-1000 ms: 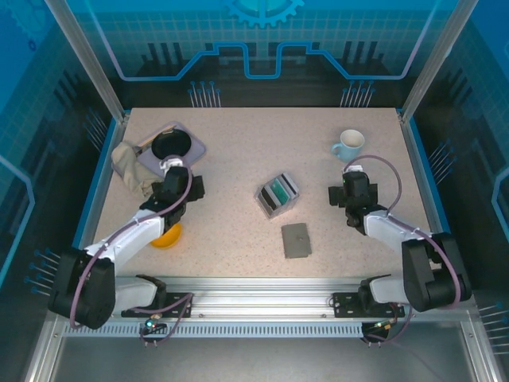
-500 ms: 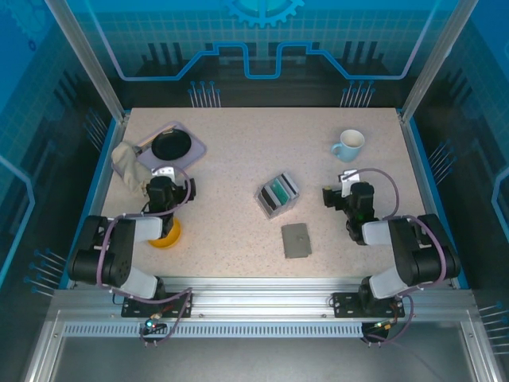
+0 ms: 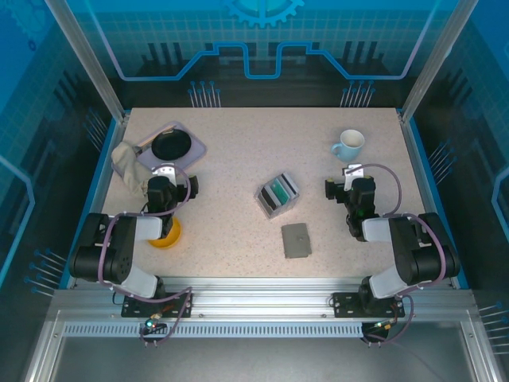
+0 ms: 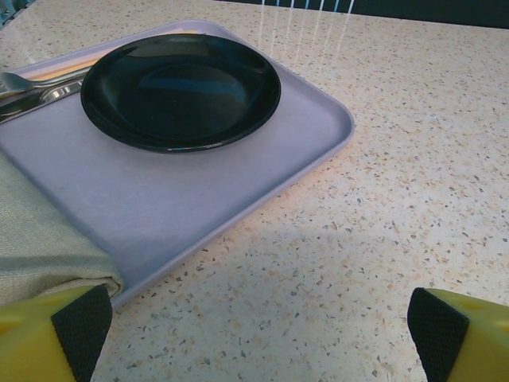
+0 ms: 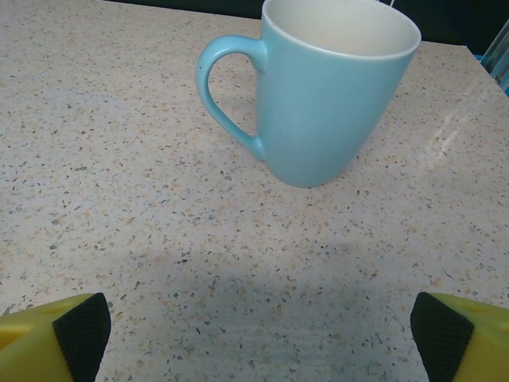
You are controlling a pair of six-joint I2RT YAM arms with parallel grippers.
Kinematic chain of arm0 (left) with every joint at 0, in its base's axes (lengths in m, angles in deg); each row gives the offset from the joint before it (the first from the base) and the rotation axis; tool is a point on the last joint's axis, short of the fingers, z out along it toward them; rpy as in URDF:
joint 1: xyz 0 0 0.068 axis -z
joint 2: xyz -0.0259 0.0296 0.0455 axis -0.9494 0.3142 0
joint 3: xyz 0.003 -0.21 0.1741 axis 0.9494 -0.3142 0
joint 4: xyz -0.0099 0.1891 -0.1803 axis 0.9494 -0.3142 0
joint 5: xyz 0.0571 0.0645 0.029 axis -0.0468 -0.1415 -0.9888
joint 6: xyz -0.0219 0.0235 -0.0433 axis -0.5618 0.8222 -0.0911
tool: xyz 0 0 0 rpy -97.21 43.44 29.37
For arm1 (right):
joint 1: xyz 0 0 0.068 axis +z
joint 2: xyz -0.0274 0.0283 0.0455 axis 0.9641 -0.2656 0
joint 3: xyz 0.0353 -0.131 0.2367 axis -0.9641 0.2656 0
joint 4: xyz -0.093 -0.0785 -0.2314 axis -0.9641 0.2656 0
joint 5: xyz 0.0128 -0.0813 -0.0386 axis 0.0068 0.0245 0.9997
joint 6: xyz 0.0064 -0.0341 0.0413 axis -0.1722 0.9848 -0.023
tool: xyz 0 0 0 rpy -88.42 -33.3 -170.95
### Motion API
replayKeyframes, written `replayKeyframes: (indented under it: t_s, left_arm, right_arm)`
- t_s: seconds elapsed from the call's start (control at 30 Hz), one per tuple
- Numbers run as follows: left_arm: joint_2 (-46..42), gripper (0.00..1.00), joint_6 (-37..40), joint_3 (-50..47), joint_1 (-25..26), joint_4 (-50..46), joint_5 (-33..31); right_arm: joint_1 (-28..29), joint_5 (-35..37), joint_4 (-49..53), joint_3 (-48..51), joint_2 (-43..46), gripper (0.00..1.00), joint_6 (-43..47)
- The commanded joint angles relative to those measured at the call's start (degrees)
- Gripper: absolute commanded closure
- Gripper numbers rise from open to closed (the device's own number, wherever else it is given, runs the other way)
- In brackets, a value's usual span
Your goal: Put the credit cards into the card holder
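1. At the left gripper (image 4: 254, 338): released, yellow fingers (image 4: 48, 330) with black pads spread wide at the lower corners of the wrist view, nothing between them but bare speckled table (image 4: 382, 199).
2. Just ahead of it: a lavender tray (image 4: 262, 171) bearing a black plate (image 4: 181, 89), cutlery (image 4: 20, 83) at the tray's left edge, a pale cloth (image 4: 36, 255) lying over its near-left corner.
3. At the right gripper (image 5: 258, 338): likewise released, gripping nothing, facing an upright light-blue mug (image 5: 334, 95) with its handle to the left, near but not touching.
4. Seen from above, between the two arms at mid-table: teal credit cards (image 3: 280, 189) standing in a clear slotted box (image 3: 264, 200).
5. Just nearer the arm bases than that box, apart from it: the card holder (image 3: 296, 240), flat on the table, grey face up, well apart from both grippers.
6. Under the left forearm: a round yellow object (image 3: 169, 235), partly hidden.
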Motion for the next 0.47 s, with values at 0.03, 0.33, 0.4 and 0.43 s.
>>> replayKeyframes:
  t_s: [0.03, 0.33, 0.4, 0.43]
  left_arm:
    - [-0.10, 0.01, 1.56, 0.03, 0.02, 1.69, 1.70]
    - [-0.10, 0.01, 1.56, 0.08, 0.06, 1.69, 1.75]
    - [-0.06, 0.01, 1.60, 0.10, 0.02, 1.68, 1.81]
    - [-0.04, 0.01, 1.60, 0.09, 0.02, 1.69, 1.81]
  right_arm:
    - [0.12, 1.28, -1.81, -0.82, 0.12, 0.00, -0.70]
    - [-0.34, 0.16, -1.19, -1.12, 0.20, 0.00, -0.92]
    - [-0.33, 0.20, -1.32, -1.00, 0.21, 0.00, -0.83]
    - [-0.27, 0.13, -1.37, -1.00, 0.20, 0.00, -0.87]
